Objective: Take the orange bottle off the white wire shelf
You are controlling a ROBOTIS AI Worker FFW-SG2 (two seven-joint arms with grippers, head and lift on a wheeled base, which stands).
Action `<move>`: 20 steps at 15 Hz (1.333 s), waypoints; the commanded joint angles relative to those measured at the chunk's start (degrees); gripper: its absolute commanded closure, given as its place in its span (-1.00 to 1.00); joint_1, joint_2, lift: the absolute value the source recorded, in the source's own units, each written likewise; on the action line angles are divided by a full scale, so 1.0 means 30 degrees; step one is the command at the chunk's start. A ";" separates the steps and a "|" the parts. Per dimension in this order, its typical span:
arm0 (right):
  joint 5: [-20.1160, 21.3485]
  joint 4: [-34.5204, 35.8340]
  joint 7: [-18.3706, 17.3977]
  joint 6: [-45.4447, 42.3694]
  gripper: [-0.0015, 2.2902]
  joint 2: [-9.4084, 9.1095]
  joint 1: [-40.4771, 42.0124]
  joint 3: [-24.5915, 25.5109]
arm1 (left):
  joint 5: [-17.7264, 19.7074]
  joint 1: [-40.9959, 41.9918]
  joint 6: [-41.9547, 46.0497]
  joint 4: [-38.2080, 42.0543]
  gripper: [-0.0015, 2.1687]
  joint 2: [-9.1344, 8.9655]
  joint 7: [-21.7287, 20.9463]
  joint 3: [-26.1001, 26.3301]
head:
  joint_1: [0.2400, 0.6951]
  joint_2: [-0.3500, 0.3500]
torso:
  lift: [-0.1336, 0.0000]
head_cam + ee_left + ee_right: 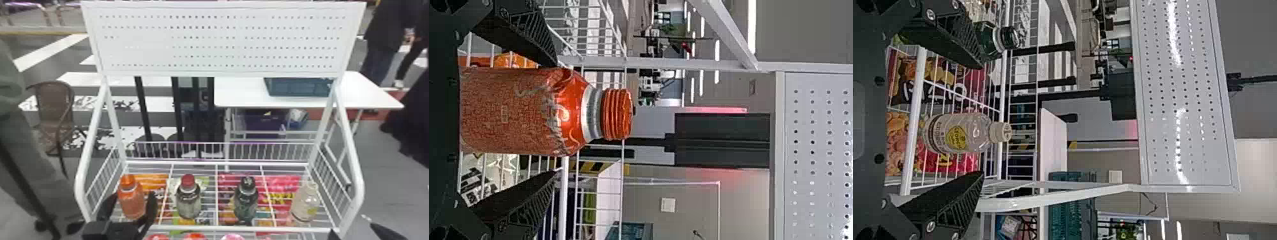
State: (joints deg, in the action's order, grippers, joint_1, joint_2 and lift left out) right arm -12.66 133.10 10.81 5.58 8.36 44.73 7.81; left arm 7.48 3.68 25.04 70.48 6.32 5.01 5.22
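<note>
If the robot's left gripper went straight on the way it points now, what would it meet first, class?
Most likely the orange bottle with a ridged cap: it stands between the open fingers of the left gripper, though the depth to contact is unclear.

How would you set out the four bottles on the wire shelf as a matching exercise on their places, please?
1. Orange bottle
2. Red-capped bottle
3. Black-capped bottle
4. Pale-capped bottle

A. Third from the robot's left
B. Farthest right
C. Between the open fingers of the left gripper
D. Second from the robot's left

Pairs: 1-C, 2-D, 3-A, 4-B
</note>
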 commanded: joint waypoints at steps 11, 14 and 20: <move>0.0000 -0.0364 0.0001 0.0001 -0.87 0.0086 -0.0263 -0.0025 | -0.0267 0.3491 -0.3236 0.6859 -0.41 0.0265 0.0381 -0.0276 | 0.14 0.00 | 1.00; 0.0000 -0.0423 0.0001 0.0001 -0.87 0.0115 -0.0351 -0.0054 | -0.0443 0.6216 -0.6048 1.1927 -0.41 0.0411 0.0352 -0.1038 | 0.14 0.00 | 1.00; -0.0029 -0.0686 0.0030 0.0001 -0.87 0.0145 -0.0556 -0.0201 | -0.0765 1.0962 -0.7396 1.7845 -0.41 0.0441 0.0381 -0.2005 | 0.14 0.00 | 1.00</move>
State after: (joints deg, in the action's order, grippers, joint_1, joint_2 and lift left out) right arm -12.74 131.22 10.83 5.59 8.77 43.22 7.40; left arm 4.94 34.24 3.29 121.55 7.66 6.14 -0.04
